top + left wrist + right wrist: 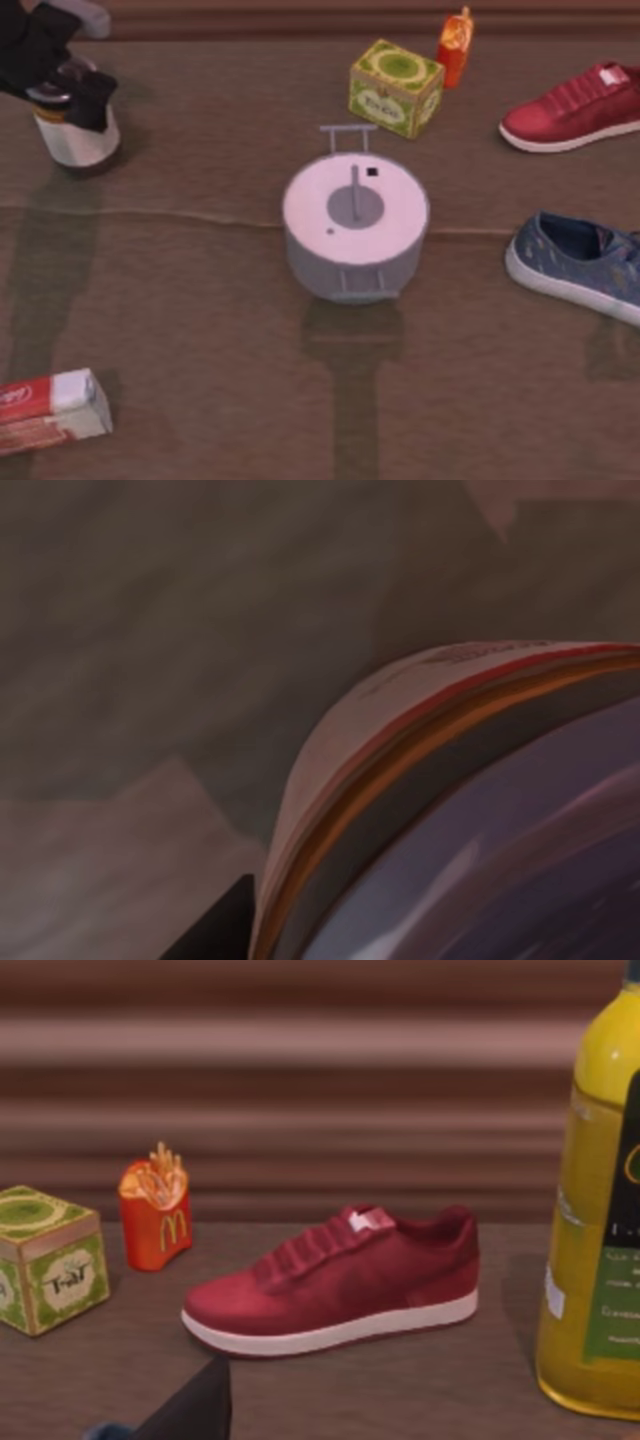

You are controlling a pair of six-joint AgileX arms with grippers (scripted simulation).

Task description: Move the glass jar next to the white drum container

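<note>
The left gripper clasped the glass jar, upright at the table's ten o'clock corner. The white drum container stood well apart toward four o'clock from it.

My black left arm reaches over the table's far left corner, its two-finger gripper pointing straight down.

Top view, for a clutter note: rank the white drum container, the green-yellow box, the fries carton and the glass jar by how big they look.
1. white drum container
2. green-yellow box
3. glass jar, partly hidden under the left gripper, so its rank against the box is unsure
4. fries carton
</note>
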